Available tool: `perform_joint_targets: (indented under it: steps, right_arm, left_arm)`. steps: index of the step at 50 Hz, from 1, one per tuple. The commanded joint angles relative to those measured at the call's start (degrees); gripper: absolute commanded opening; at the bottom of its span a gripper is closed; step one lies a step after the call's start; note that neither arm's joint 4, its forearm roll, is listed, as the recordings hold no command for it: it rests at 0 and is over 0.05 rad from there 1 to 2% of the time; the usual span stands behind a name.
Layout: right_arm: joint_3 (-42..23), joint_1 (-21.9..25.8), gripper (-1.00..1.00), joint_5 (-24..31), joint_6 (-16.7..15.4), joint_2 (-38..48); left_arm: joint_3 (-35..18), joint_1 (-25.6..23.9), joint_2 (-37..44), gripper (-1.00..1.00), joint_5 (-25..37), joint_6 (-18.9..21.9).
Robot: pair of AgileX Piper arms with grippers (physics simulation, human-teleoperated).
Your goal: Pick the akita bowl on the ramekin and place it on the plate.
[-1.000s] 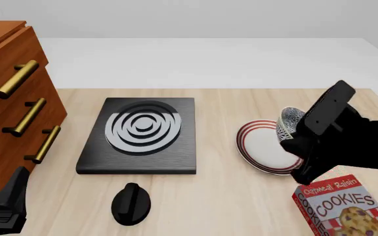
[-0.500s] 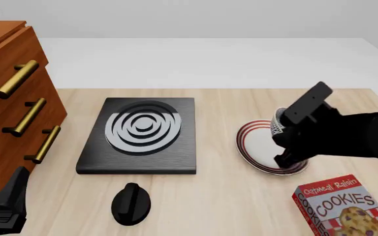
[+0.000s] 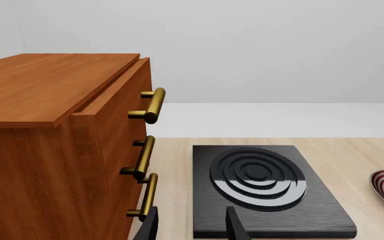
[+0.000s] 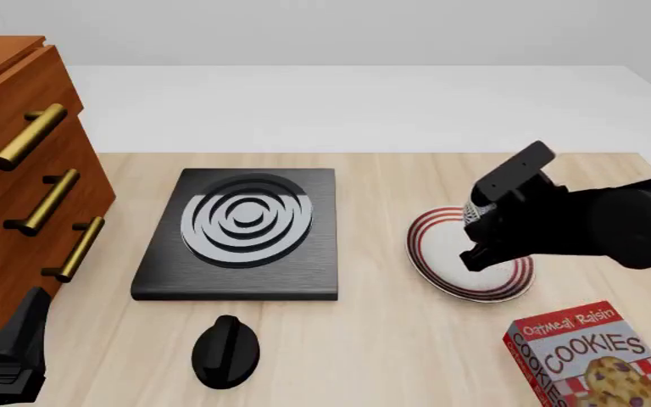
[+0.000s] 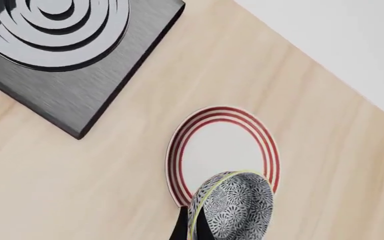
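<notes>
The akita bowl (image 5: 235, 210), grey speckled, is tilted on its side just above the near edge of the plate (image 5: 222, 145), with my right gripper (image 5: 193, 227) shut on its rim. In the front view only a sliver of the bowl (image 4: 475, 217) shows behind the right gripper (image 4: 480, 239), which hovers over the red-ringed white plate (image 4: 447, 259). Low at the near left, beside the cabinet, my left gripper (image 3: 192, 229) stands open with nothing between its fingers; the front view shows the left gripper (image 4: 14, 348) there too. The ramekin is out of view.
A black square slab with white rings (image 4: 241, 233) lies left of the plate. A wooden drawer cabinet (image 4: 20, 170) with brass handles fills the left side. A cookie box (image 4: 597, 356) lies at the near right. A black knob-like object (image 4: 226, 349) sits in front of the slab.
My right arm has carried the bowl leftward and farther over the plate, away from the cookie box. The left arm has not moved.
</notes>
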Motion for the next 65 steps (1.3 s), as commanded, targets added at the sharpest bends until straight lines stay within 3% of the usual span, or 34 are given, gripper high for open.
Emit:
perform_joint_targets:
  steps: [1, 40, 65]
  right_arm:
    - [0.09, -1.51, -1.0, -3.85, 1.42, 3.0]
    - [2.53, -3.78, -1.0, -15.59, 4.94, 12.31]
    - [-0.3, -5.43, -1.0, -19.93, 2.68, 18.96]
  left_arm:
    - [0.0, 0.01, 0.0, 1.0, 0.0, 0.0]
    - [0.0, 0.0, 0.0, 1.0, 0.0, 0.0]
    - [0.0, 0.0, 0.01, 1.0, 0.0, -0.01]
